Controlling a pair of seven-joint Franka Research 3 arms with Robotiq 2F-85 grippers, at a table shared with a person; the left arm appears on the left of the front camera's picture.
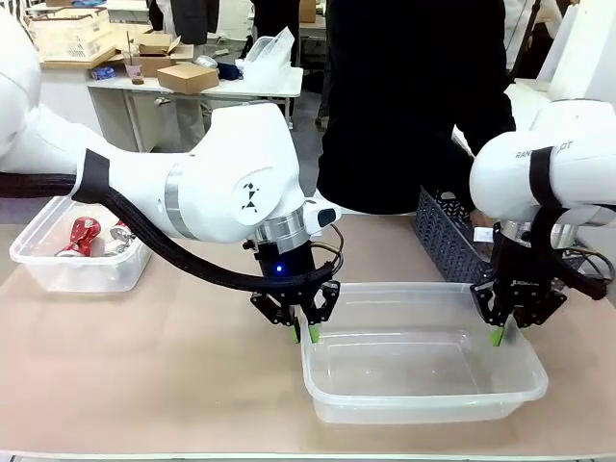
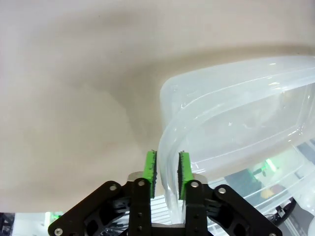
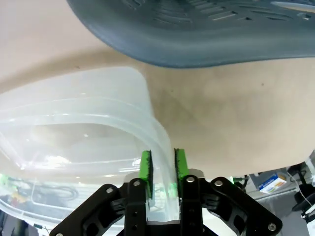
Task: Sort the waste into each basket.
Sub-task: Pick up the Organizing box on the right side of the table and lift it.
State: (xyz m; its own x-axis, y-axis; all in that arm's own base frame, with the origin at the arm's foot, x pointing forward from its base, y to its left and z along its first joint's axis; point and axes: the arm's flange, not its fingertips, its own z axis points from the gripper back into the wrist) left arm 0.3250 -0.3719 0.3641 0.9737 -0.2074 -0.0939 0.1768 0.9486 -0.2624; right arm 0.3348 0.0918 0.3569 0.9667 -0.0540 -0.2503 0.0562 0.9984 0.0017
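Empty clear tub [image 1: 423, 406] is the reference: thin, light, flexy plastic with a slick rolled rim. It'll likely twist if lifted from one end, so hold both short ends. Second tub [image 1: 58, 277] sits well off its left end, with crushed red-and-silver cans [image 1: 82, 236] inside. Left gripper [image 1: 305, 332] and right gripper [image 1: 498, 335] are at its opposite end rims, jaws nearly closed, pinching the wall.
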